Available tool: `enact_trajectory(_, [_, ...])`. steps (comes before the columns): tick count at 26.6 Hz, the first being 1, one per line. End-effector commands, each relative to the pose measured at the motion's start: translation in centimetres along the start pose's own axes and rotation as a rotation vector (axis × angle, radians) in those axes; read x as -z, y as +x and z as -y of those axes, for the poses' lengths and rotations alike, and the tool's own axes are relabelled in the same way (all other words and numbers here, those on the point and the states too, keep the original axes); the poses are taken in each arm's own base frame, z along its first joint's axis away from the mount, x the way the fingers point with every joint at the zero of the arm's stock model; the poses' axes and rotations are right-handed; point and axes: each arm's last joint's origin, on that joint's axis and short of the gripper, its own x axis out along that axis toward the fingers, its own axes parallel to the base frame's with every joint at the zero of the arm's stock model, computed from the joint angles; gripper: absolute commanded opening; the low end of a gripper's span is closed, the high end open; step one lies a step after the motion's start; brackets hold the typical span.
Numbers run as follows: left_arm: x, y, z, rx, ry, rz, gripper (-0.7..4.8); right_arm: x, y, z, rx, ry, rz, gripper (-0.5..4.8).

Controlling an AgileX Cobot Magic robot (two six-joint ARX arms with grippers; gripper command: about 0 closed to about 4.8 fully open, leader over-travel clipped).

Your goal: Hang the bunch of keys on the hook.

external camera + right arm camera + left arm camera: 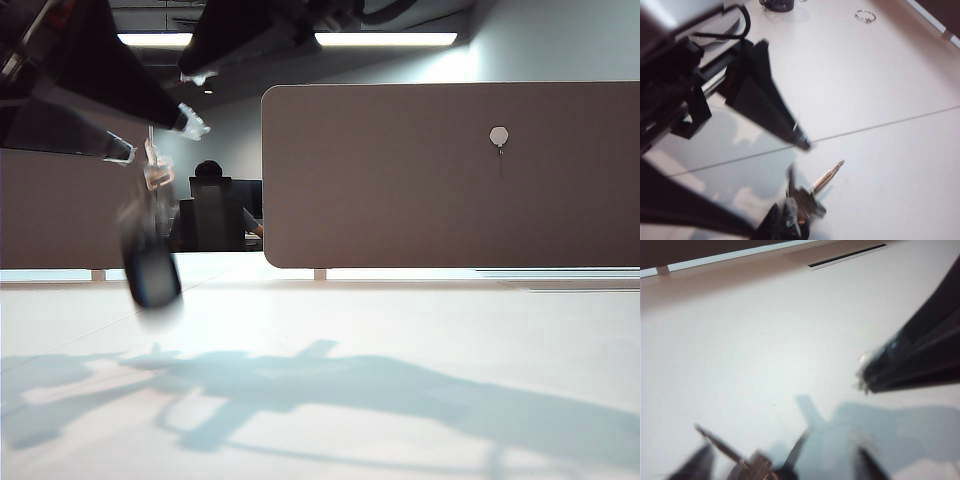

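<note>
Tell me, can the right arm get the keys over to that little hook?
Probably yes. The right gripper is shut and empty, the bunch of keys is in mid-air above the table, and the hook on the brown panel is bare, with open air between.

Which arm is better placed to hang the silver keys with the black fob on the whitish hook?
Probably the right: the right gripper is shut and empty, the left gripper stands open, and the whitish hook on the brown panel is on its side.

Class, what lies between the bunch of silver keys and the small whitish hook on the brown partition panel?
In the exterior view, the gap between the two panels, with a seated person showing through, and then bare brown panel up to the hook.
</note>
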Motion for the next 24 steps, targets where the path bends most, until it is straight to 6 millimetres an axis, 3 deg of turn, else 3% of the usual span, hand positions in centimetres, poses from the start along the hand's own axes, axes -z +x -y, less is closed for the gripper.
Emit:
enact_trajectory(1, [-0.3,0.0,0.1,0.021,0.004,0.012,1.9,-0.7,-0.6,-0.2,0.002,-0.01,0.043,-0.06])
enact_trajectory(9, [-0.2,0.0,0.0,-0.01,0.005,0.003,1.9,0.0,-0.4,0.2,0.014,0.008,-0.015,-0.06])
enact_trajectory(10, [-0.1,0.0,-0.1,-0.031,0.002,-0.008,2.03,0.3,0.0,0.3,0.009,0.012,-0.035,-0.06])
enact_trajectory(12, [0.3,-0.1,-0.2,-0.094,-0.008,-0.056,2.81,1.3,1.0,0.4,-0.002,0.016,-0.083,0.0])
enact_trajectory(14, [1.0,-0.1,-0.4,-0.139,-0.02,-0.124,3.83,2.2,2.1,0.7,-0.019,0.007,-0.119,0.81])
enact_trajectory(16, [1.7,-0.2,-0.3,-0.139,-0.034,-0.191,4.46,3.3,3.5,0.8,-0.05,0.019,-0.159,2.06])
enact_trajectory(17, [1.9,-0.3,-0.3,-0.138,-0.042,-0.219,4.62,3.8,4.2,0.8,-0.062,0.026,-0.178,2.32])
enact_trajectory(24, [3.0,-0.6,-0.4,-0.186,0.0,-0.338,4.7,7.1,7.5,0.9,-0.064,0.022,-0.299,2.34])
